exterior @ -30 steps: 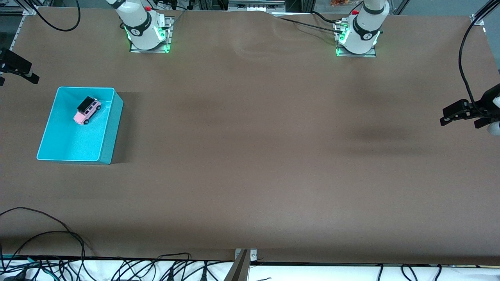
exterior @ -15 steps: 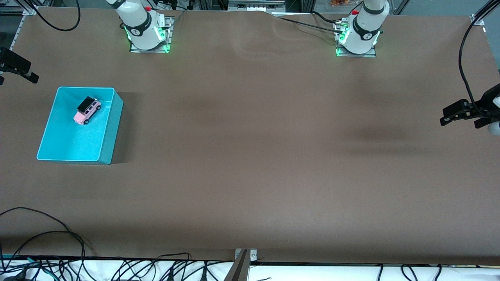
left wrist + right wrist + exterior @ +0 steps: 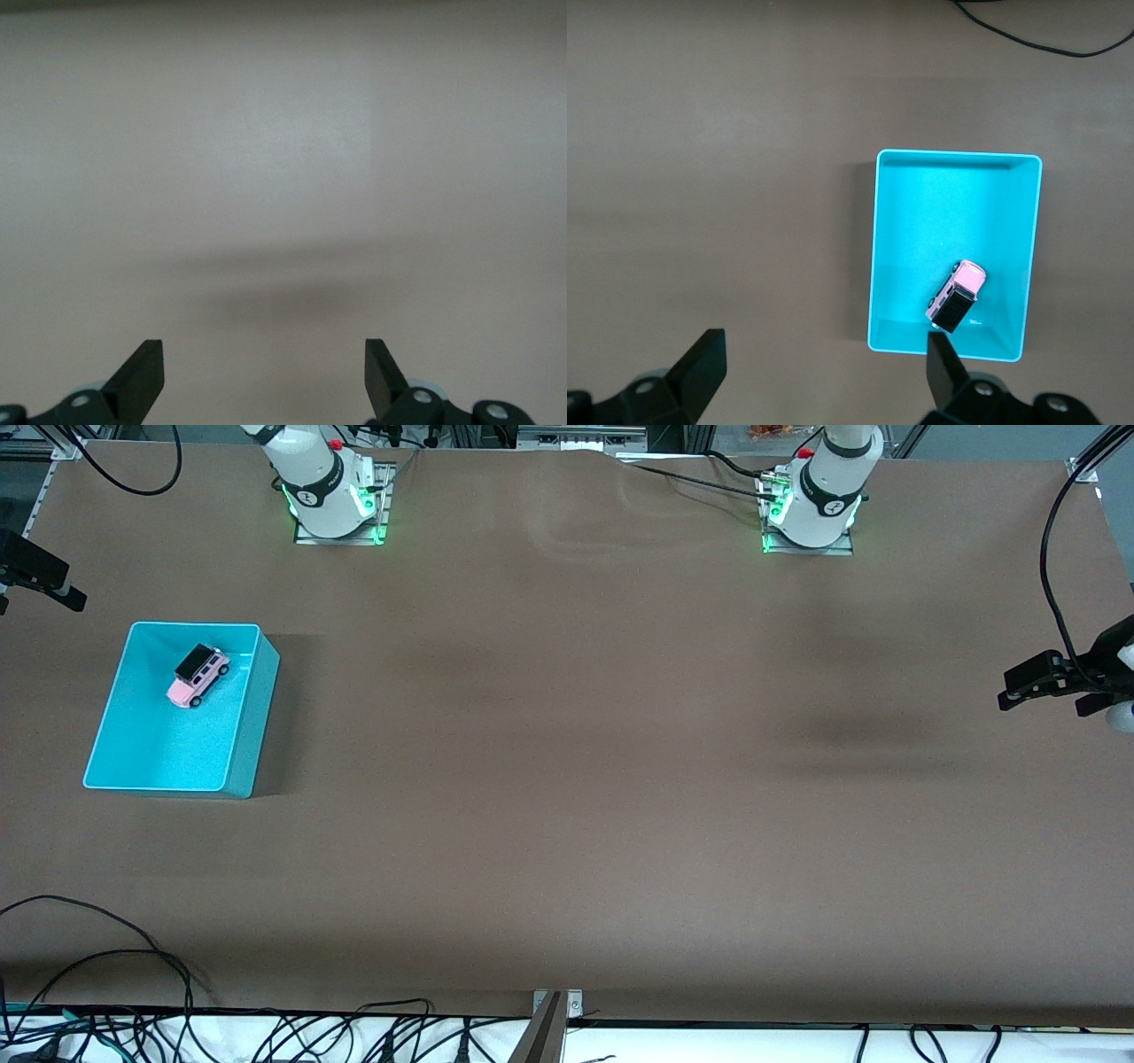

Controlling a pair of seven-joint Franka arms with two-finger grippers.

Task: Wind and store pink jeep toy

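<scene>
The pink jeep toy (image 3: pixel 197 677) lies inside the teal bin (image 3: pixel 156 786), in the part of it farther from the front camera. It has a pink body and a black roof. It also shows in the right wrist view (image 3: pixel 957 295), within the bin (image 3: pixel 957 157). My right gripper (image 3: pixel 44 593) is open and empty, high up at the right arm's end of the table, beside the bin (image 3: pixel 824 372). My left gripper (image 3: pixel 1038 705) is open and empty, over bare table at the left arm's end (image 3: pixel 264 372).
The brown table (image 3: pixel 567 779) is bare between the bin and the left gripper. Loose black cables (image 3: pixel 106 957) lie along the table edge nearest the front camera. The arm bases (image 3: pixel 332 500) stand along the edge farthest from that camera.
My right gripper has not moved. The jeep, the bin and the left gripper have not moved.
</scene>
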